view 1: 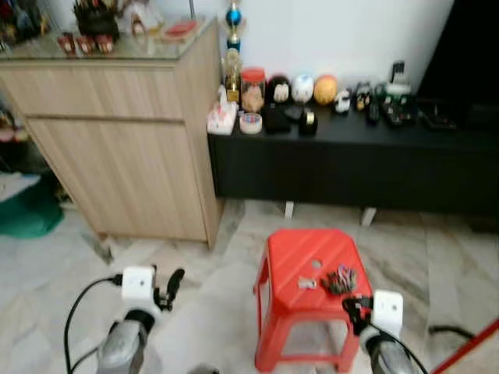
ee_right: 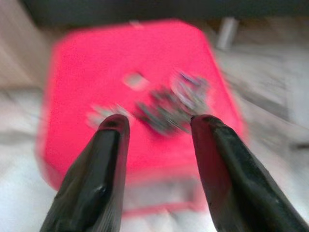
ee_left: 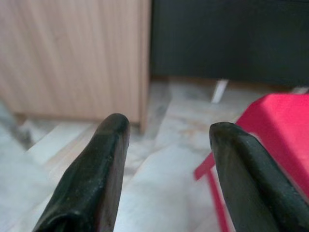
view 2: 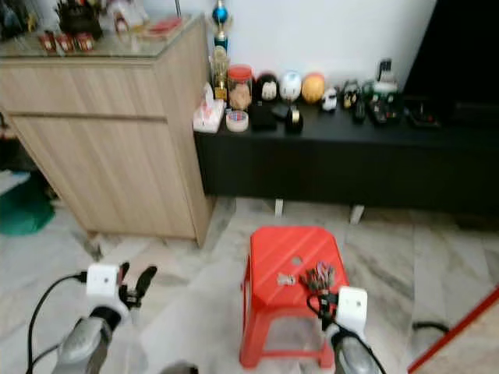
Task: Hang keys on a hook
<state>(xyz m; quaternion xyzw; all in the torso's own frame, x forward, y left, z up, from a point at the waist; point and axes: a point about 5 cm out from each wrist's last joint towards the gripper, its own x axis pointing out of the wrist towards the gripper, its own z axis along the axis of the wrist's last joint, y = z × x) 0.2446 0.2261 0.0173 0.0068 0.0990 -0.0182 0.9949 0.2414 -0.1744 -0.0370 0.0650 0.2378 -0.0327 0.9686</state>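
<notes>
Pale marbled floor tiles (view 1: 210,312), glossy and hard. Wood-grain cabinet (view 1: 125,156) on the left, flat-fronted, glass-topped. Long black desk (view 1: 351,167) against the white wall, matte, crowded with small round ornaments and jars. No hook made out anywhere.

Red plastic stool (view 1: 312,269) in the middle of the floor: square seat with rounded corners, ribbed along 1 side, smooth and probably slick.

Left gripper (ee_left: 164,159) off to the left of the stool, above bare floor, jaws spread apart, holding nothing. Right gripper (ee_right: 154,125) just over the stool's near edge, pointing at the seat, jaws likewise apart and empty.

Keys (view 1: 338,279) lying on the seat toward its right side, a dark metal bunch with a small pale tag or loose piece (view 1: 306,284) beside it. Likely light, rigid in each piece yet floppy as a bunch, prone to sliding on plastic and dangling once lifted. Best taken at the ring or thickest cluster, from above, pinching across the pile.
</notes>
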